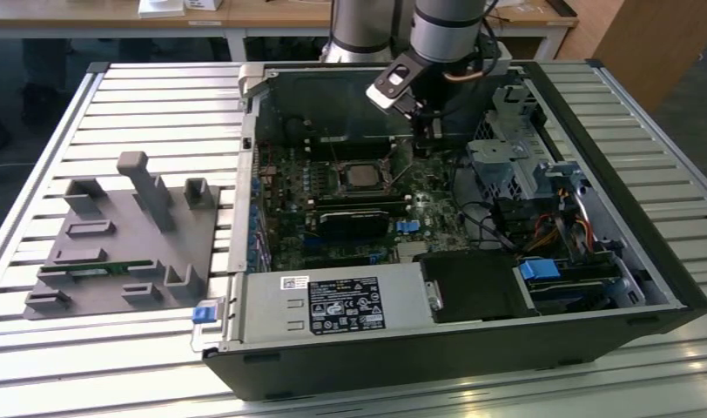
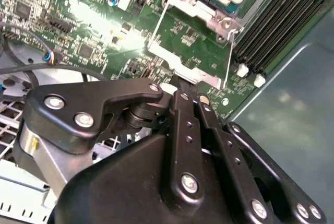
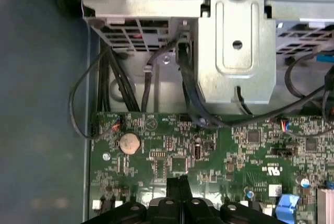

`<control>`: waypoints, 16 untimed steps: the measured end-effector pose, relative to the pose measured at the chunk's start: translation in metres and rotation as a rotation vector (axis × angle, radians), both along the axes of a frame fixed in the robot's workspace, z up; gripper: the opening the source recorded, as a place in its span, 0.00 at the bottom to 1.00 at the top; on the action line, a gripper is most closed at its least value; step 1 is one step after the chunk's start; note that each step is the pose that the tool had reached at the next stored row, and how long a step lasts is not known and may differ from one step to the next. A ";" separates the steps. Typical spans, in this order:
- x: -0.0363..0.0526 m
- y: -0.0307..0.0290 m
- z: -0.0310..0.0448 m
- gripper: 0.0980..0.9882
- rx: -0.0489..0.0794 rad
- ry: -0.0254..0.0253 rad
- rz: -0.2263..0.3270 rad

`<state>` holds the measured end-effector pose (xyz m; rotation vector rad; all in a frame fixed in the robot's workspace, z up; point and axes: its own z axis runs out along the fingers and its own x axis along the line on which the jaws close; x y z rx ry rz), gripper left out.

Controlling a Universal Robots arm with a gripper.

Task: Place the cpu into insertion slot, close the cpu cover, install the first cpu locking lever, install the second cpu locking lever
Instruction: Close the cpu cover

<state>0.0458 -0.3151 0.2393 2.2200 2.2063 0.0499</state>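
Exterior view, L to R: grey fixture tray (image 1: 121, 235) is lying toward the slatted table's (image 1: 156, 96) edge at the exterior view's left; open PC case (image 1: 447, 366) is taking the centre. Cpu (image 1: 363, 178) is sitting in the insertion slot (image 1: 340, 178), toward the motherboard's (image 1: 330, 252) far edge, w/ cpu cover (image 2: 201, 10) lying flat around it. Gripper (image 1: 422, 146) is hanging just off the slot's edge at the exterior view's right, jaws pressed together, nothing seen between.

Silver-grey cylindrical metal arm (image 1: 447, 26) presenting a dark joint band, white-and-black boxy module (image 1: 391, 85) sitting on the wrist, matte black gripper (image 2: 182, 94) showing flat linked bars and rounded levers, round silver screw heads (image 2: 189, 182) studding each pivot.
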 end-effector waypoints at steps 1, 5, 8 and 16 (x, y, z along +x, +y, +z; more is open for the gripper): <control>-0.0017 0.0000 -0.0001 0.01 0.000 0.0000 0.000; -0.0081 0.0001 -0.0004 0.01 0.000 0.0000 0.000; -0.0132 0.0001 -0.0006 0.01 0.000 0.0000 0.000; -0.0266 0.0002 -0.0017 0.01 0.000 0.0000 0.000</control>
